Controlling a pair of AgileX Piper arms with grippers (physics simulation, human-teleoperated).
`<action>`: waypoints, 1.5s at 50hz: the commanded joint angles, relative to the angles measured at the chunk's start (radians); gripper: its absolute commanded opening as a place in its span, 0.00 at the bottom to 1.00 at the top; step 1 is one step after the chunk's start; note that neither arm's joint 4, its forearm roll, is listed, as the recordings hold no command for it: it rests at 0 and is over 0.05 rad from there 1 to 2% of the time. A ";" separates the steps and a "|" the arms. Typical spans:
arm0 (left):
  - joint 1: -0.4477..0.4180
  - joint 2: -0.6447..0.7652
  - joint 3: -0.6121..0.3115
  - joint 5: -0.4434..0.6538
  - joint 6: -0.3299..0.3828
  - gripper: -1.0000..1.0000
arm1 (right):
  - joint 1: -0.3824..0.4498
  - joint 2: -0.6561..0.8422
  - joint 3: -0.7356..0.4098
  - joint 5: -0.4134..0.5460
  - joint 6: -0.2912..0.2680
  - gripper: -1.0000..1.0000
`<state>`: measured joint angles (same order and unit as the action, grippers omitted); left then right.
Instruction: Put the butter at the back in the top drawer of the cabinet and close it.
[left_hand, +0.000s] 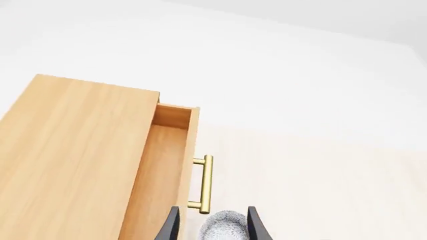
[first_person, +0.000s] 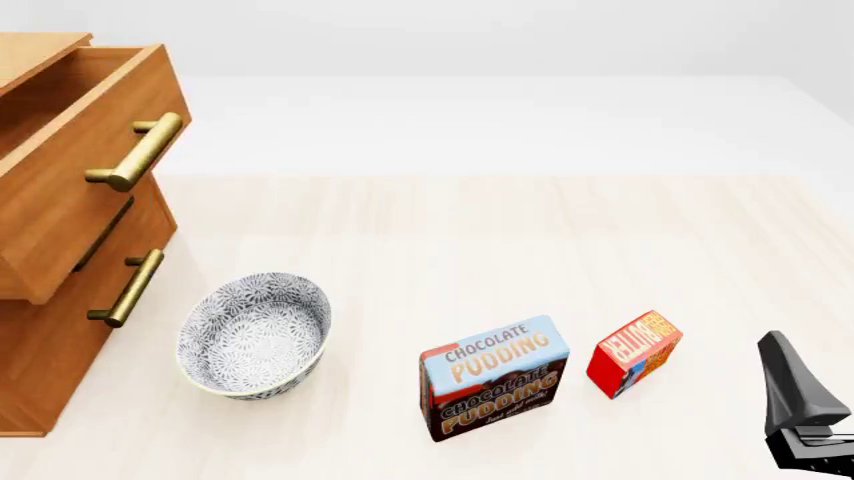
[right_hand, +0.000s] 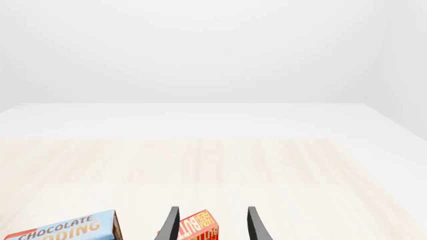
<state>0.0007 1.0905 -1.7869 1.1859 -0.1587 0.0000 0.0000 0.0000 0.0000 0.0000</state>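
Butter (first_person: 635, 353): near right, free. My right gripper (right_hand: 212, 225) open, empty; I centre fingers before closing.

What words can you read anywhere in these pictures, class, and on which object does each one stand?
"CHOCOLATE PUDDING": top face of the pudding box, orange and dark letters on light blue.
"CHOCOLATE PUDDING": again on its dark front face; a smaller line beneath is too small to read.
Butter: orange-yellow lettering on red, seen at an angle in the front view and cut off in the right wrist view; not clearly readable.
Bowl, cabinet: no text.
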 joint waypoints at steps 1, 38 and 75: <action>0.034 0.000 0.017 0.027 -0.020 1.00 | 0.000 0.000 0.000 0.000 0.000 1.00; 0.089 0.020 0.140 -0.017 -0.026 1.00 | 0.000 0.000 0.000 0.000 0.000 1.00; 0.078 0.048 0.256 -0.100 -0.016 1.00 | 0.000 0.000 0.000 0.000 0.000 1.00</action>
<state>0.0808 1.1354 -1.5611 1.1042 -0.1774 0.0000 0.0000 0.0000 0.0000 0.0000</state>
